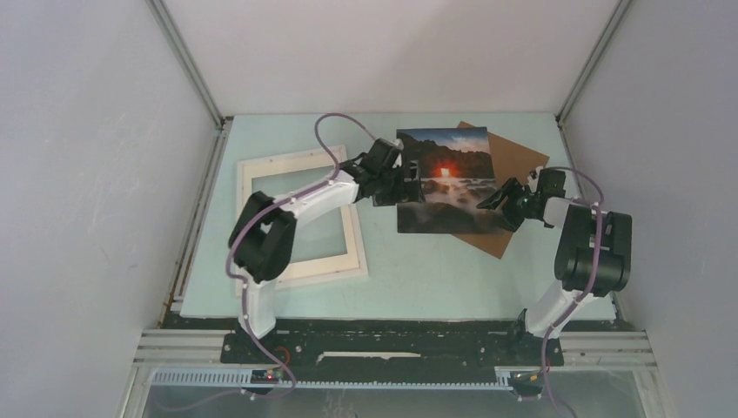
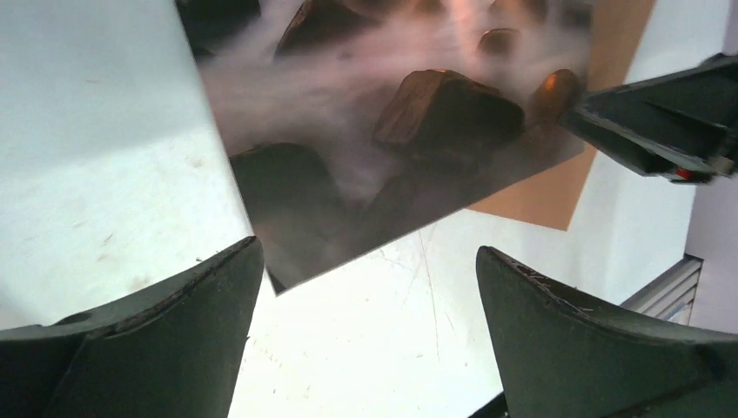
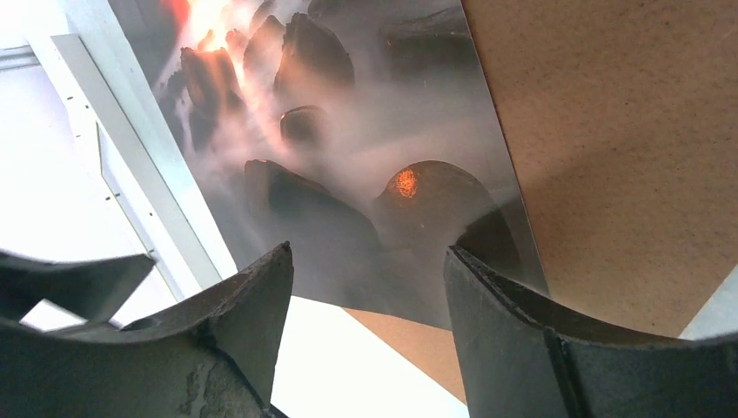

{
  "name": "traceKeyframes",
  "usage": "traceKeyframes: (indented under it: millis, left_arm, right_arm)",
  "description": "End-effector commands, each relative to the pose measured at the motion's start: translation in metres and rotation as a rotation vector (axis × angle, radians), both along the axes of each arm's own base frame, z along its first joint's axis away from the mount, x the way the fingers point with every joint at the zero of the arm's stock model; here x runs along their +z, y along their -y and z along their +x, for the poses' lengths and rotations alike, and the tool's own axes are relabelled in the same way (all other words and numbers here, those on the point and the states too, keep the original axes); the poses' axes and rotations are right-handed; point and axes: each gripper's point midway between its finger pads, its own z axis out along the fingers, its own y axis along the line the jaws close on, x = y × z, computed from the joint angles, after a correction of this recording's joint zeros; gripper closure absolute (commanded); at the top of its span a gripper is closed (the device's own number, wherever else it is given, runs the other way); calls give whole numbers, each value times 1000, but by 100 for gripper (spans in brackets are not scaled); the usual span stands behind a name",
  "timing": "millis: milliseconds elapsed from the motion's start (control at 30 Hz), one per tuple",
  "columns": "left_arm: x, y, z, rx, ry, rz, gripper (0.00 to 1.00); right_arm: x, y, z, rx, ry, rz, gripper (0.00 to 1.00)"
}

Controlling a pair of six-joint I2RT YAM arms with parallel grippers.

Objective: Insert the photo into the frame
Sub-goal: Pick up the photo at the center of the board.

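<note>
The photo (image 1: 446, 178), a dark landscape with a red-orange glow, lies flat on the brown backing board (image 1: 520, 161) at the back middle. The white frame (image 1: 287, 162) lies flat to its left, partly under my left arm. My left gripper (image 1: 396, 187) is open and empty at the photo's left edge. In the left wrist view the photo's near corner (image 2: 287, 261) lies just beside one fingertip (image 2: 235, 270). My right gripper (image 1: 496, 202) is open and empty at the photo's near right corner, and its fingers (image 3: 261, 287) straddle the photo's edge (image 3: 392, 261).
The brown backing board (image 3: 627, 157) sticks out past the photo's right and near sides. The two grippers face each other across the photo; the right one shows in the left wrist view (image 2: 661, 126). Grey walls close the table on three sides.
</note>
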Motion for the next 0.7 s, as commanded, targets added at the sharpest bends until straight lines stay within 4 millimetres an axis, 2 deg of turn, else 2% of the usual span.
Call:
traceKeyframes:
  millis: [0,133,233,400,567,667]
  left_arm:
    - [28,-32,-4,69,73,38,0]
    - [5,-15,-24,142,-104,-118,0]
    - [-8,-10,-36,297,-202,-248,0]
    - [-25,-13,-38,408,-225,-263,0]
    - [-34,11,-41,367,-301,-349,0]
    - [-36,11,-40,381,-294,-383,0]
  right_arm:
    - [-18,10,-15,-23,-69,-58,28]
    - [-18,14,-14,-36,-65,-54,28]
    - [-12,17,-12,-44,-49,-37,28]
    - [-5,19,-9,-50,-26,-45,28]
    - [-8,18,-8,-49,-28,-31,28]
    - [-8,18,-8,-50,-28,-27,28]
